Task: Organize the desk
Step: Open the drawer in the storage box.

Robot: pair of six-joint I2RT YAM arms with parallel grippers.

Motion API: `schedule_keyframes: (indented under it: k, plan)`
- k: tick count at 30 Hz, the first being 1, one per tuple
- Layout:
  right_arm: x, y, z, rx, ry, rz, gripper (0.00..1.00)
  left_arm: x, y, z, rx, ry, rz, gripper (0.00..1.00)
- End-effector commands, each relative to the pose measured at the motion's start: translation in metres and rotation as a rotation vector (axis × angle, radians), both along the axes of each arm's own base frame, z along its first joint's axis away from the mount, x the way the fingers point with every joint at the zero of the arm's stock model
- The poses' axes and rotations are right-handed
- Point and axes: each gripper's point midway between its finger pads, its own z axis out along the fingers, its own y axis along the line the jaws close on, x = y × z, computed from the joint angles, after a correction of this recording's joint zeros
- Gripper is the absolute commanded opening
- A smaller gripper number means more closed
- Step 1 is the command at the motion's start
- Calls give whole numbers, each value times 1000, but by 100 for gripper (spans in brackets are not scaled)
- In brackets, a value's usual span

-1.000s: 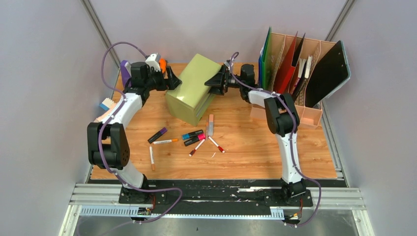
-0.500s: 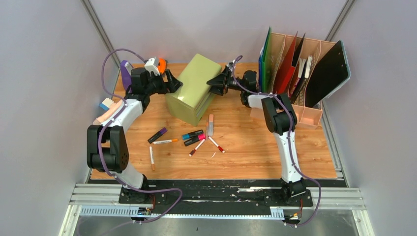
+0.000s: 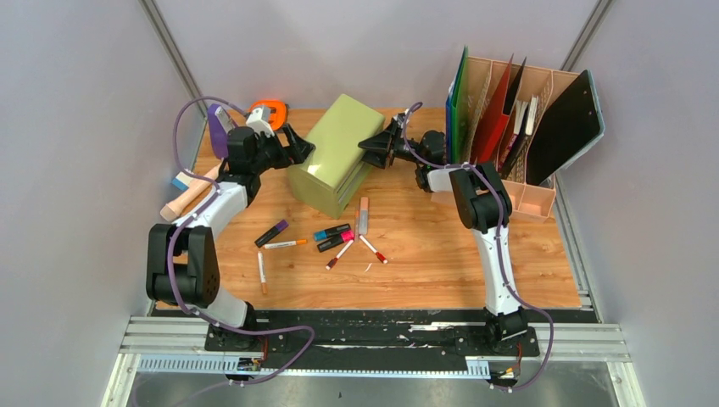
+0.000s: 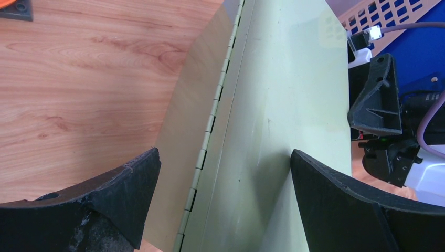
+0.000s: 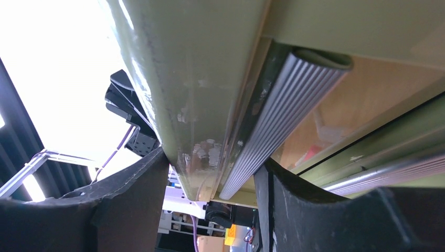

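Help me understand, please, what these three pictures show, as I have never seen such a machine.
Two robot arms stand at the near edge of a wooden desk. The overhead picture looks down on everything; the other two come from cameras on each wrist. On the desk are loose markers, an olive-green drawer chest and a file organizer. The left gripper is open, straddling the chest's hinged edge. The right gripper appears clamped on the chest's lip and ribbed silver handle.
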Motion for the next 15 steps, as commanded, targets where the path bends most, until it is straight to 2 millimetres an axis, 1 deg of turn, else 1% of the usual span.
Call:
schedule_keyframes:
  k: [1, 6, 15]
  plan:
    - [-19, -1, 46, 50, -165, 39, 1, -15, 15, -38, 52, 118, 69, 100]
    - [-19, -3, 45, 22, -152, 34, 0, -14, 16, -41, 47, 128, 82, 100]
    - [-13, -12, 34, -74, -71, 15, 0, -14, 20, -40, 62, 130, 98, 100]
